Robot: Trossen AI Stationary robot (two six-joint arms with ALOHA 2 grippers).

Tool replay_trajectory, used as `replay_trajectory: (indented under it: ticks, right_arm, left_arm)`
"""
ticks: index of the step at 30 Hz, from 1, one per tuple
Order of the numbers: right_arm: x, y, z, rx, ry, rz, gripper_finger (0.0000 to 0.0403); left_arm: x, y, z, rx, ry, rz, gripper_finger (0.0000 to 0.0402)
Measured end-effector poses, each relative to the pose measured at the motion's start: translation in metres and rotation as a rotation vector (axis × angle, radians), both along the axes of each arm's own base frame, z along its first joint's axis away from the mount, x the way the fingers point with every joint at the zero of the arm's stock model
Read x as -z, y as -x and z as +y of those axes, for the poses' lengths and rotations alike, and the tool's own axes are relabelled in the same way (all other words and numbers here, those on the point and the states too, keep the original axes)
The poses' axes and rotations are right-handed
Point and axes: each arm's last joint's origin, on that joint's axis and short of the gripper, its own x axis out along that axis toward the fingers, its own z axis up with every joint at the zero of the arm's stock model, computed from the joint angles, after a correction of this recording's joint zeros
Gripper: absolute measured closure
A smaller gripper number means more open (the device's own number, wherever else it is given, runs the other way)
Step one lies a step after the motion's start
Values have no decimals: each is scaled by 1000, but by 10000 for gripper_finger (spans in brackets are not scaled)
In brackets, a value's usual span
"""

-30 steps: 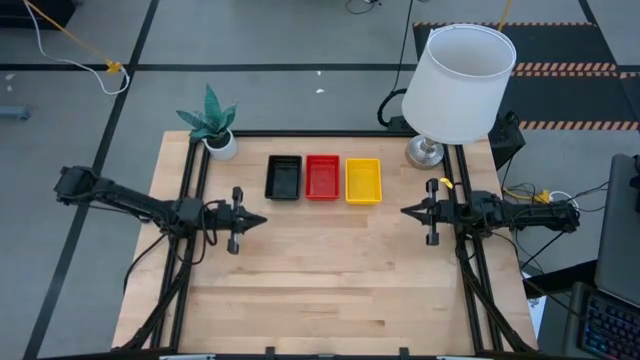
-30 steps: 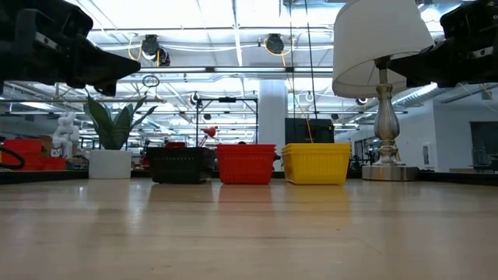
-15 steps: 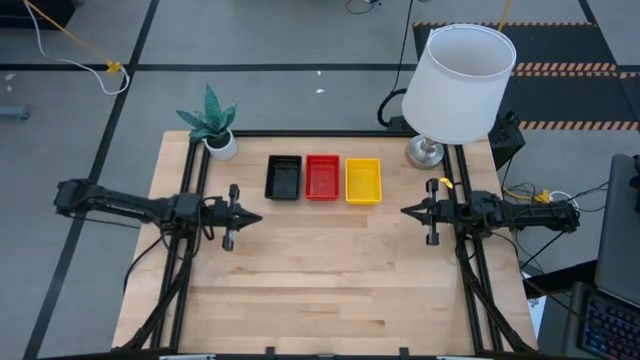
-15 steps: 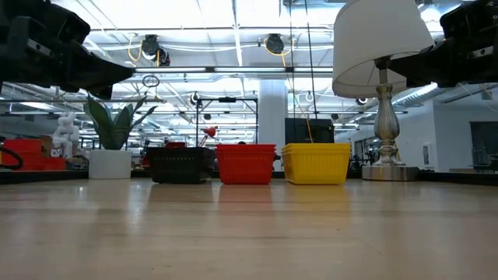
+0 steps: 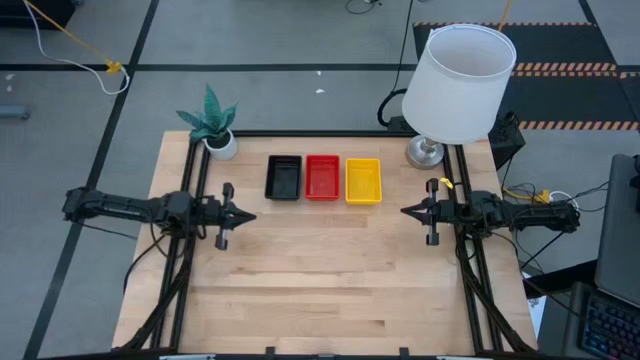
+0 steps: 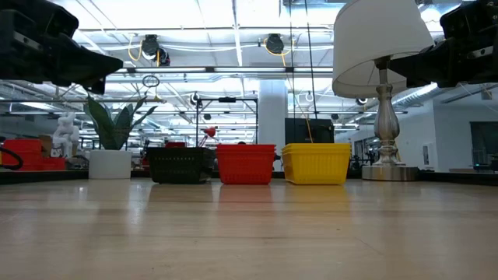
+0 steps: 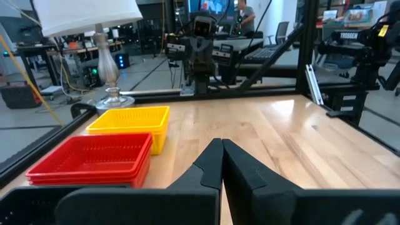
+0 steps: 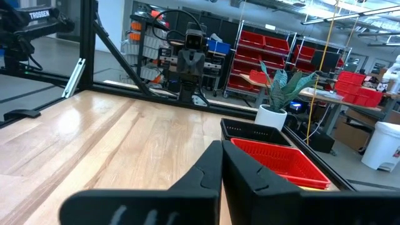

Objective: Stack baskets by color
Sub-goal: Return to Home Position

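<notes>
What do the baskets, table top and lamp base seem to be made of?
Black baskets, red baskets, yellow baskets: probably moulded plastic, matte, slotted mesh walls. Table top: wood, glued strips with visible grain, light sheen. Lamp base: apparently polished metal, silvery, reflective.

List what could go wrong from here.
The right gripper hangs near the lamp base; a sideways swing might topple it. The left gripper hangs near the plant pot, the same risk. The black stack, red stack and yellow stack stand close together; nudging one may shift its neighbours.
</notes>
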Motion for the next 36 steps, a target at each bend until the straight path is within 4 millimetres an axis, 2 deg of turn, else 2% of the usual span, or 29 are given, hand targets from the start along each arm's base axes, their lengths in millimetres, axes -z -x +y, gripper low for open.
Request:
replay_trajectory:
  ticks: [11,17,29,36]
  right_arm:
    - [0,0,0,0,0,0,401]
    - [0,0,0,0,0,0,401]
    - [0,0,0,-1,0,-2,401]
    - [0,0,0,0,0,-3,401]
  left_arm:
    - [-4,12,1,-1,-17,-58,394]
    - [0,16,1,1,-20,-21,394]
    - [1,16,1,18,48,-4,394]
    - [4,14,0,29,-10,27,394]
